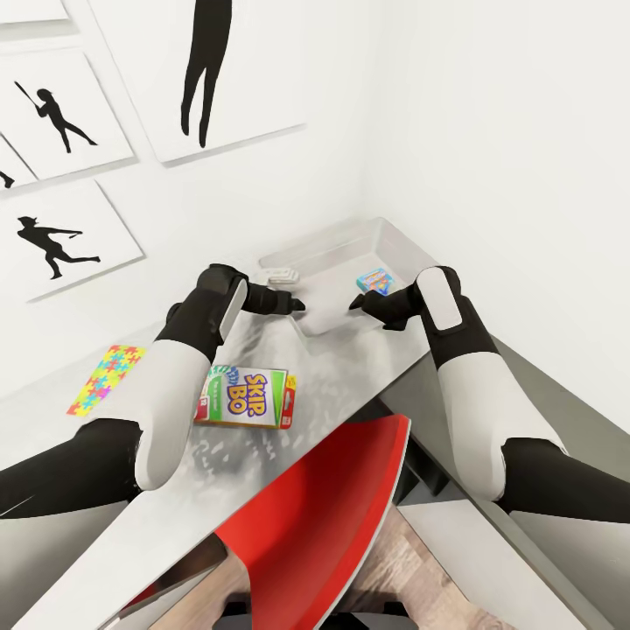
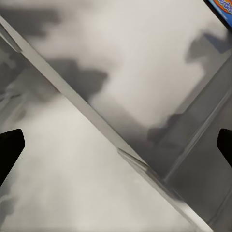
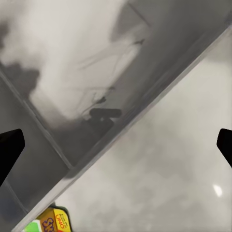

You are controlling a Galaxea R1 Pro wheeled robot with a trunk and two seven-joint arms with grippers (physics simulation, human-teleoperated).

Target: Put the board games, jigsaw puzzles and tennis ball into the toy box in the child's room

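The light grey toy box (image 1: 337,249) lies on the white table (image 1: 346,381) against the far wall. A small blue board game (image 1: 376,281) lies inside it; its corner shows in the left wrist view (image 2: 223,8). The green-white Skip-Bo board game (image 1: 245,396) lies flat on the table in front of the box, with its corner in the right wrist view (image 3: 50,223). One multicolour jigsaw puzzle (image 1: 107,379) lies at the table's left. My left gripper (image 1: 293,304) and right gripper (image 1: 357,304) hover at the box's near end, facing each other, both open and empty. The tennis ball is out of view.
A red chair (image 1: 324,516) stands tucked at the table's front edge below my arms. A small pale thing (image 1: 282,276) rests by the box's left corner. Framed silhouette pictures (image 1: 66,236) hang on the wall to the left. Wood floor (image 1: 420,577) shows beside the chair.
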